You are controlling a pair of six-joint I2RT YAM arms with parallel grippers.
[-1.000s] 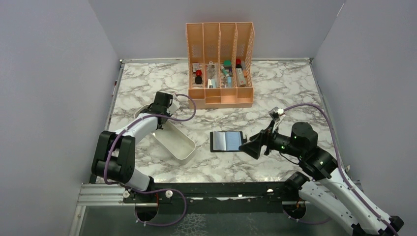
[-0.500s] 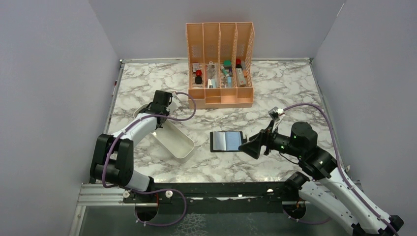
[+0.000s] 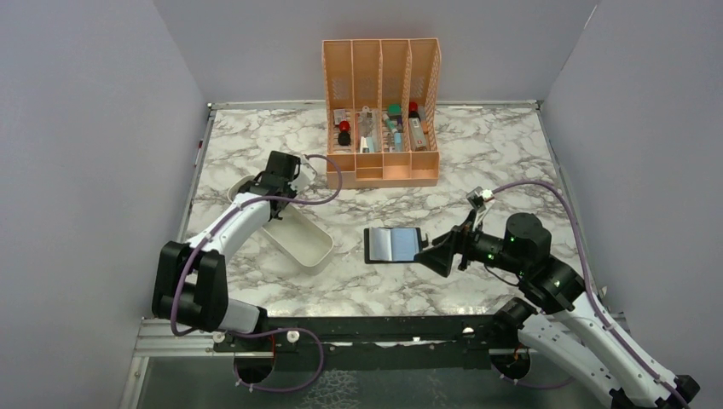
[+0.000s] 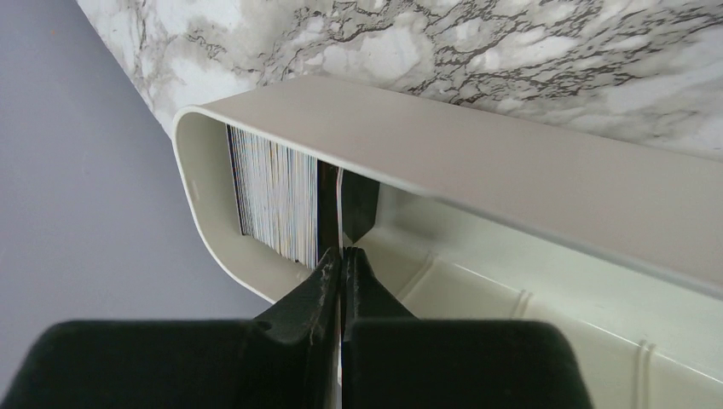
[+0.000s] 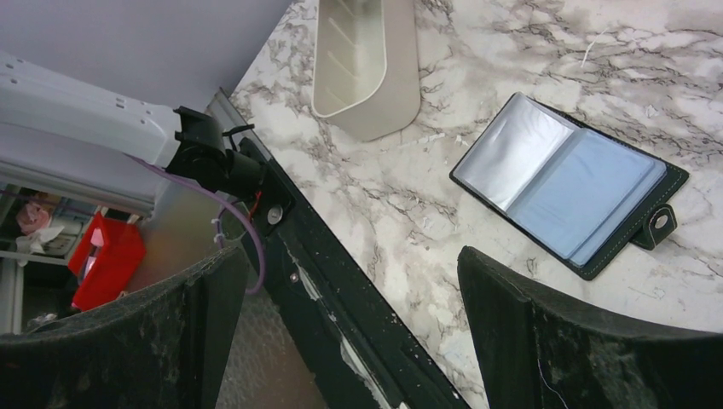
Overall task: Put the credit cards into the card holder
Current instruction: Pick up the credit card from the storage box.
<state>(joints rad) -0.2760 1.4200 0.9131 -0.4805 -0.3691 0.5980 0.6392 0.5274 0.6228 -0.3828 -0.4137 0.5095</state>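
Fingertips of the left gripper [image 4: 341, 256] are pressed together with no gap to speak of, and a thin pale edge, a single card [image 4: 339, 204] seen edge-on, runs up from between them, so the jaws are pinched on it. A dark sliver sits just behind that edge; it may be another card or only shadow, since the wrist view is too close to tell. Just beside the pinched card, on the side towards the tray's rounded end, the remaining credit cards [image 4: 273, 200] stand on edge as a tight stack, packed against the end wall of the white tray [image 4: 477, 162]. The tray's long wall stretches away ahead of the gripper, with marbled table [image 3: 477, 153] beyond it. From above, the left gripper [image 3: 274, 183] points down into the far end of the tray [image 3: 311, 247], which lies slantwise on the table. The right gripper [image 5: 348, 256] has its jaws spread wide with nothing between the fingers [image 5: 511, 341], and it hangs above the table near the front edge. Ahead of it and a little to one side, apart from both fingers, the card holder [image 5: 567, 183] lies open and flat, its bluish pockets facing up and its clasp tab [image 5: 658, 223] sticking out from the middle of one side. In the overhead view the card holder [image 3: 392, 244] lies between the right gripper [image 3: 435, 254] and the tray, touching neither. Far beyond both grippers, the orange organiser [image 3: 381, 111] stands upright at the back of the table.
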